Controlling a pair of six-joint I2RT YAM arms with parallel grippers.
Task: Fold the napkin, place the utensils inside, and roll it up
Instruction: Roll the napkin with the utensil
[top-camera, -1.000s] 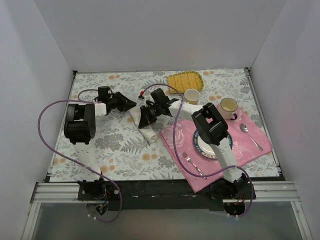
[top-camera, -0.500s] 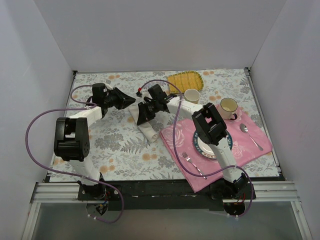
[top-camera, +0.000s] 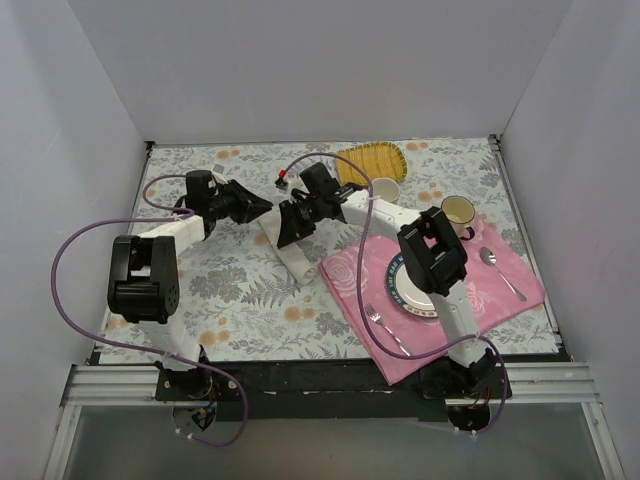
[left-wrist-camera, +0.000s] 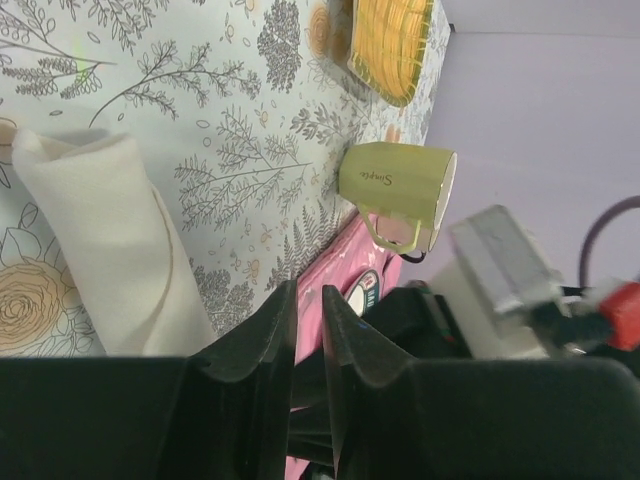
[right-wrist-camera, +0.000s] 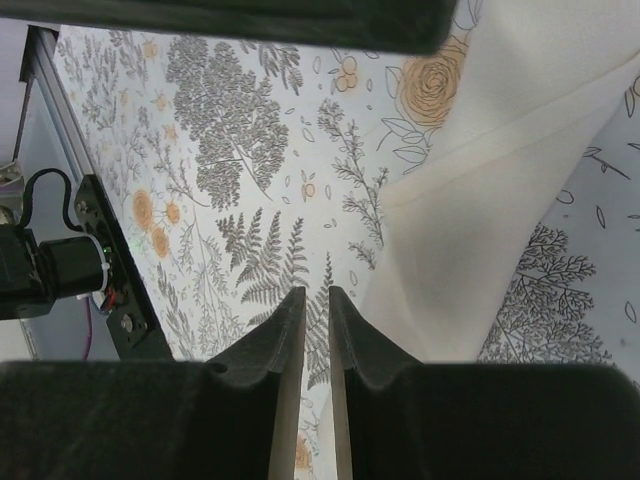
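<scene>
The cream-white napkin (top-camera: 291, 258) lies rolled into a narrow bundle on the floral tablecloth, left of the pink placemat. It shows in the left wrist view (left-wrist-camera: 110, 250) and in the right wrist view (right-wrist-camera: 500, 200). My left gripper (top-camera: 257, 208) hovers just behind and to the left of the roll, jaws together and empty (left-wrist-camera: 308, 290). My right gripper (top-camera: 286, 231) is over the roll's middle, jaws together and empty (right-wrist-camera: 317, 292). No gold utensil is in view.
The pink rose placemat (top-camera: 345, 278) holds a plate (top-camera: 408, 296), a silver fork (top-camera: 386, 330) and a silver spoon (top-camera: 502, 272). A yellow ribbed mat (top-camera: 368, 160), an olive cup (top-camera: 384, 191) and a second cup (top-camera: 458, 211) stand at the back right.
The left arm's elbow has swung out to the left and down, with its gripper staying near the roll's far end. The right gripper has drawn slightly back from the napkin. The napkin has not moved.
</scene>
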